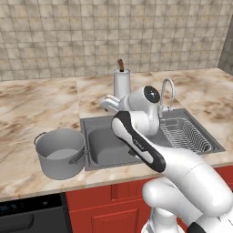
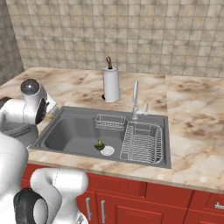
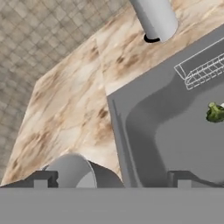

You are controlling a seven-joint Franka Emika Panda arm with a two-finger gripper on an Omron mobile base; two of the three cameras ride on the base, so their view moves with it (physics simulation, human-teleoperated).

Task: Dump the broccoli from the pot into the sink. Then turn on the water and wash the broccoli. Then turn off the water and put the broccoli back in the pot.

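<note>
The left part of the sink (image 2: 65,114) basin lies open from above. Its right side is taken by a wire rack (image 2: 142,142), with a small basket (image 2: 110,122) and the faucet (image 2: 135,99) at the far wall. The pot (image 1: 60,152) stands just left of the sink.

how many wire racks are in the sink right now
2: a small wire basket at the sink's back wall, and a larger wire rack filling its right side, below the faucet.

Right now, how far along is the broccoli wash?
Done: the broccoli lies in the sink by the drain, and the pot stands upright on the counter. In hand: nothing; the claw is open. Left: no water runs from the faucet, so washing, shutting off and returning it remain.
</note>
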